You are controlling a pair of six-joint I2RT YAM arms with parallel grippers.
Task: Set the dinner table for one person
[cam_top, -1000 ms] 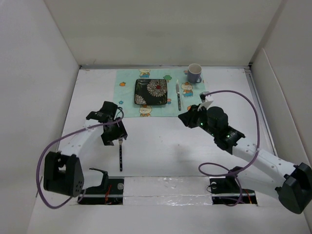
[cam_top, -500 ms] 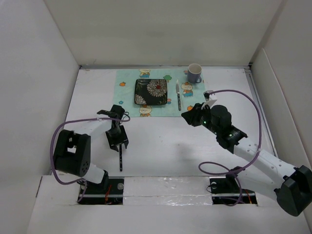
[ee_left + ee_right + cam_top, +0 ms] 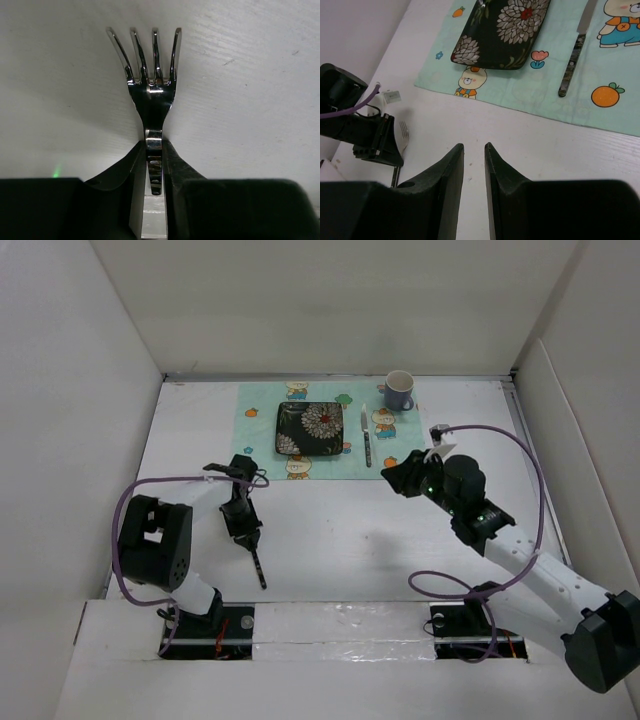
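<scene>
Left gripper (image 3: pixel 154 145) now clamped on fork (image 3: pixel 150 95) neck; fork handle swung rightward, near left. Right gripper (image 3: pixel 474 146) slightly parted, empty. Done: placemat (image 3: pixel 262 430), plate (image 3: pixel 309 429), knife (image 3: pixel 366 436), cup (image 3: pixel 400 390), far centre. Remaining, likely: fork beside plate. Bench (image 3: pixel 330 540): plain white, flat, wide, spanning beneath both arms.

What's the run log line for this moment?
left gripper: gripping fork | right gripper: jaws apart, empty, above dinner table | plate, knife, mug: on placemat
</scene>
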